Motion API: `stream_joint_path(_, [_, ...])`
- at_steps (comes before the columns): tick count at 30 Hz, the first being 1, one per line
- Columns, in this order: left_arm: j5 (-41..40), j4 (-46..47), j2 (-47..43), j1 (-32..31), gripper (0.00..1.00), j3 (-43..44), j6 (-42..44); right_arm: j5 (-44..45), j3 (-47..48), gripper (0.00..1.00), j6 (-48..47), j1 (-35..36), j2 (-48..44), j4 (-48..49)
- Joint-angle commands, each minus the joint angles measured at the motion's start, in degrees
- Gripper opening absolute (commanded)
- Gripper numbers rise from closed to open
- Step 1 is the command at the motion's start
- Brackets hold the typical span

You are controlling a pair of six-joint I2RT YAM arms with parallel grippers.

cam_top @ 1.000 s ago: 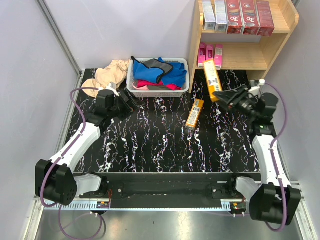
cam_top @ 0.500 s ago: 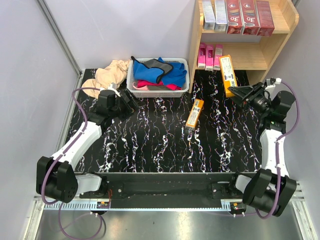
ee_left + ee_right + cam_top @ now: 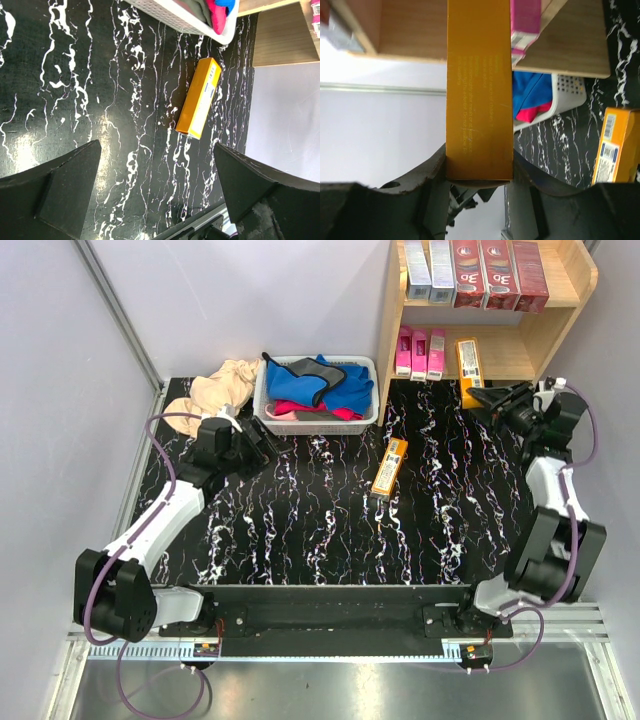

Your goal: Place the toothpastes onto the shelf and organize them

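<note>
— Right gripper (image 3: 492, 398): what is its state at the right of the overhead view?
— Jaws closed on the near end of an orange-yellow toothpaste box (image 3: 479, 90). The wrist view shows one finger pressed to each long side of the box.
— Where does that box lie?
— Its far end reaches over the lower tier of the shelf (image 3: 565, 315), just beside three pink boxes (image 3: 420, 351) that stand there, on their right. Its near end projects past the front edge of the tier. Whether the box touches the board cannot be told.
— And the upper tier?
— Two silver-grey boxes (image 3: 430, 268) at left and three dark red boxes (image 3: 500, 273) at right, upright in a row, side by side.
— Is any toothpaste off the shelf?
— One: a second orange-yellow box (image 3: 389, 466) lies flat, label side up, on the black marbled table (image 3: 320, 530). It is near the middle, well apart from both grippers.
— State of the left gripper (image 3: 258, 443)?
— Jaws spread fully apart, nothing between them. Its fingers (image 3: 65, 190) frame the table in the wrist view, with the flat box beyond. The gripper sits near the front left corner of the white basket (image 3: 318, 426), which holds blue, pink and grey cloths (image 3: 300, 385). A beige cloth (image 3: 222, 385) lies on the table left of the basket.
</note>
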Motion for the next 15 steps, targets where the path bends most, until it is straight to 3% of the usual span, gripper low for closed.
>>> stream_joint_path(1, [1.3, 2.3, 0.1, -0.2, 0.99, 2.8, 1.1, 2.5, 8.1, 0.32, 0.3, 0.0, 7.1, 6.5])
stream_joint_path(15, [1.3, 1.5, 0.7, -0.2, 0.99, 3.4, 1.5, 7.4, 18.3, 0.32, 1.9, 6.3, 22.4, 6.4])
